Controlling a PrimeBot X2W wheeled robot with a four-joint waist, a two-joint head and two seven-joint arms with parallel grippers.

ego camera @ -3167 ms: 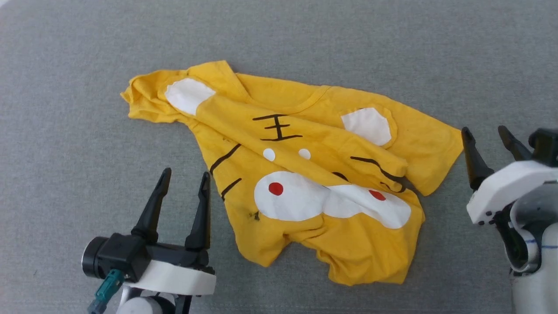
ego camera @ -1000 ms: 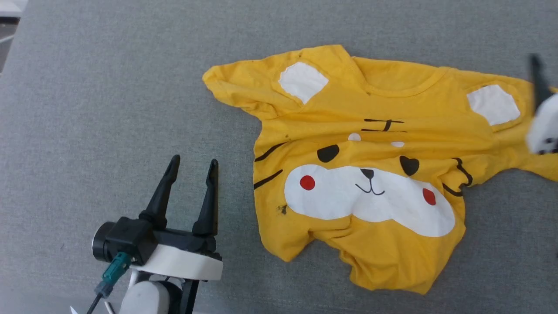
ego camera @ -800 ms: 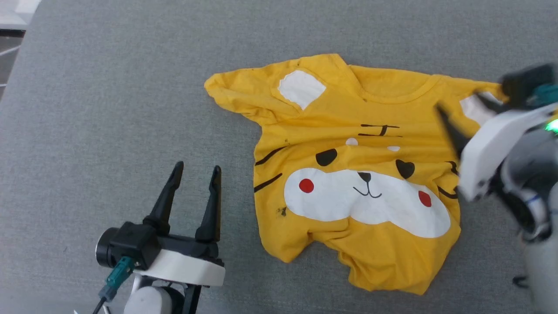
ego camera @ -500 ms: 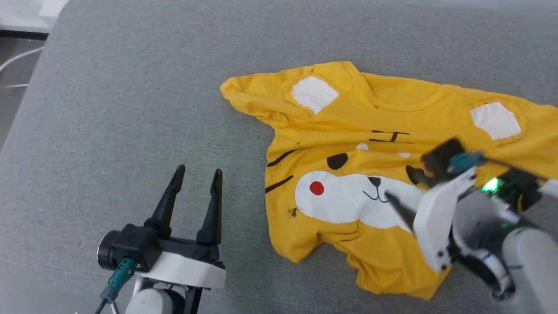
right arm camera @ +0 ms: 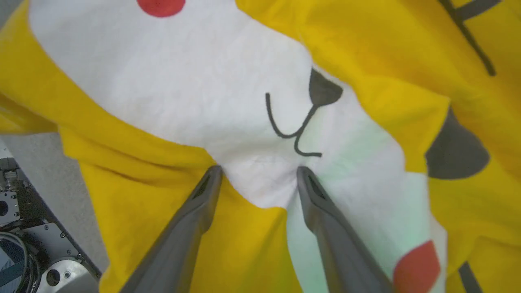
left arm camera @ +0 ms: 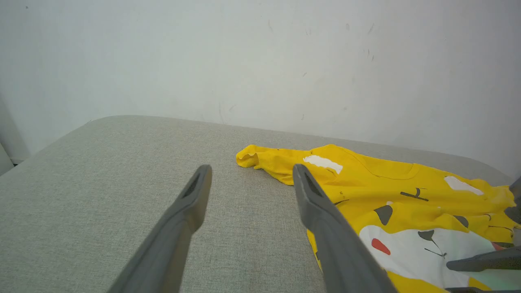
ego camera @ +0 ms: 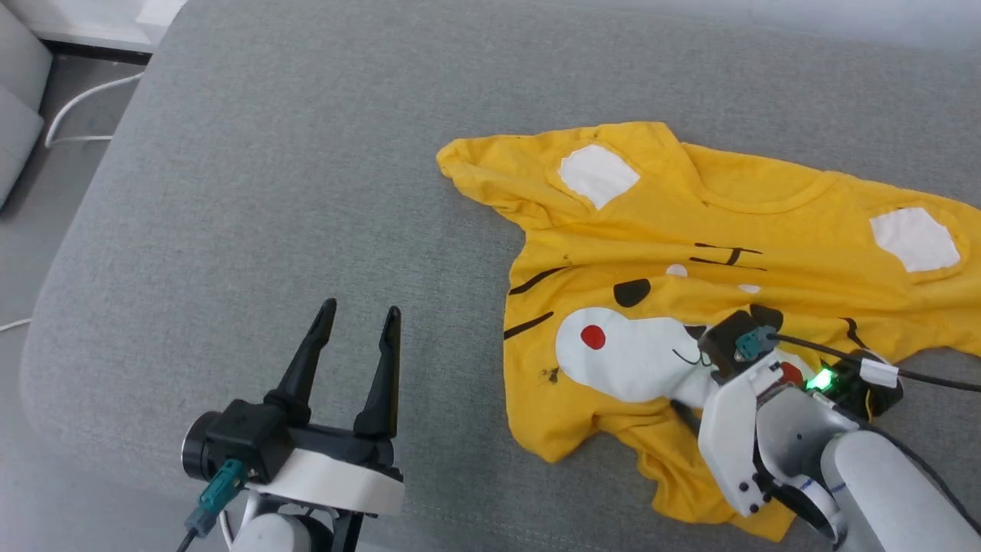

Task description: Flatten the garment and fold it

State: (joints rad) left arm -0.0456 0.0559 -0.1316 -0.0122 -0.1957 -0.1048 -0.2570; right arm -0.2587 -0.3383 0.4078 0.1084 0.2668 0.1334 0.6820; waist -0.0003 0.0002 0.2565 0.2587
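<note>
Garment [ego camera: 690, 230] under right end effector [right arm camera: 258, 171], on cushion [ego camera: 268, 192]

No readable text; garment [ego camera: 613, 245] forehead strokes half-folded, unclear.

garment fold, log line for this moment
phase: flatten | garment: print up, crumpled, on grey cushion | right gripper: open, tips at white muzzle | left gripper: open, beside garment, apart from it
</note>
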